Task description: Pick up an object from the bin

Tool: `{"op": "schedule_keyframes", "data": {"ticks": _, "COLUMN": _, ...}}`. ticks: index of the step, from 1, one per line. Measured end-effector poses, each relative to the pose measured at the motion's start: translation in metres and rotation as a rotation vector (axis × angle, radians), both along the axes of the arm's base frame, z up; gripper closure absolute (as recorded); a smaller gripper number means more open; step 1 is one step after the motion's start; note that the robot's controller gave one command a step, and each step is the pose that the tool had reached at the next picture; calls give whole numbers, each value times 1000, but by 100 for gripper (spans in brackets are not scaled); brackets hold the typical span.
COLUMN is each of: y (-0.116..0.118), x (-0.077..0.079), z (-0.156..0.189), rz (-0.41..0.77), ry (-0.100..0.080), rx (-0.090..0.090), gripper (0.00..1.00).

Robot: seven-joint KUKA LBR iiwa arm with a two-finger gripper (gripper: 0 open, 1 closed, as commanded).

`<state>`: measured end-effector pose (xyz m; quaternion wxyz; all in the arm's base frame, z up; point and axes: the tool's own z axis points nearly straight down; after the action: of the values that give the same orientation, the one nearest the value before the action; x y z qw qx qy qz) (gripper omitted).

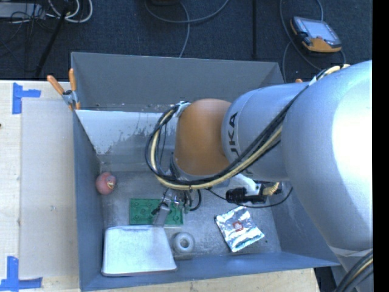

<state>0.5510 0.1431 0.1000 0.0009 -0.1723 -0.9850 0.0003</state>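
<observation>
Camera view — pincer over green flat plate — apart or together, cannot tell.

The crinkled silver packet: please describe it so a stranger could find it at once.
In the grey bin, look at the floor's lower right. The crinkled silver packet lies there, right of a small grey ring; it alone is shiny foil.

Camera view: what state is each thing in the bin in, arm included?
Green studded plate, flat on the floor.
Pink ball, resting near the left wall.
White pad, lying flat, front left corner.
Grey ring, lying flat.
Foil packet, crumpled, lying flat.
Jaws, low over the green studded plate's right part.
</observation>
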Motion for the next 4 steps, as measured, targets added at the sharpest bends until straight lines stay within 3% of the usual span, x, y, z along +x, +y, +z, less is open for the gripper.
{"op": "schedule_keyframes", "data": {"ticks": 1, "y": 5, "x": 19, "z": -1, "rz": -2, "ry": -3, "rx": 1, "gripper": 0}}
{"op": "schedule_keyframes", "data": {"ticks": 2, "y": 10, "x": 15, "z": -31, "rz": -119, "ry": 2, "rx": 0, "gripper": 0}}
{"op": "schedule_keyframes", "data": {"ticks": 3, "y": 9, "x": 15, "z": -31, "rz": -121, "ry": 0, "rx": 1, "gripper": 0}}
{"op": "schedule_keyframes", "data": {"ticks": 4, "y": 10, "x": 16, "z": -29, "rz": -123, "ry": -1, "rx": 2, "gripper": 100}}
